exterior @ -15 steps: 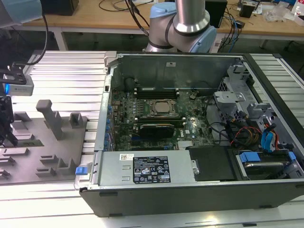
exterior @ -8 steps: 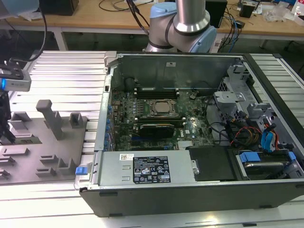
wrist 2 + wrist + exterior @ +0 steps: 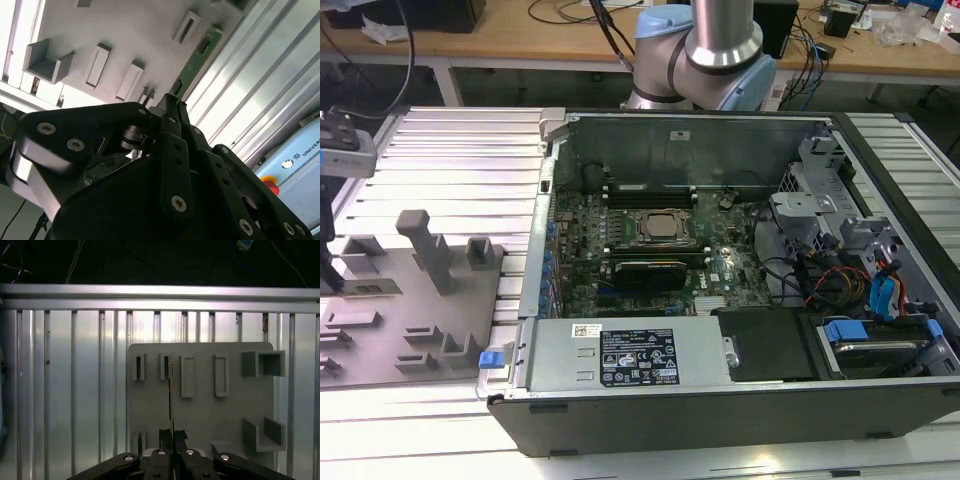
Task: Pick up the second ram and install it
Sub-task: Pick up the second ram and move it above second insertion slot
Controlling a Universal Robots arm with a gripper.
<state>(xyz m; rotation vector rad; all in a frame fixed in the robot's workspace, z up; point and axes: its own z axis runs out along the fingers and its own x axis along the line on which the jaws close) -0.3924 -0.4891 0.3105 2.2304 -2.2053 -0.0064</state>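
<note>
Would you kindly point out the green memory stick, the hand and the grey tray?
memory stick (image 3: 198,62): second wrist view, middle of its green face.
hand (image 3: 172,435): first wrist view, midway between its fingertips.
grey tray (image 3: 205,415): first wrist view, bare flat surface.

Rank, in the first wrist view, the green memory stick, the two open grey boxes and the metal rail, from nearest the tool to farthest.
1. Green memory stick, clamped in the tool.
2. Near grey box, at the tray corner by the tool.
3. Far grey box, at the corner behind it.
4. Metal rail, beyond the tray.
</note>
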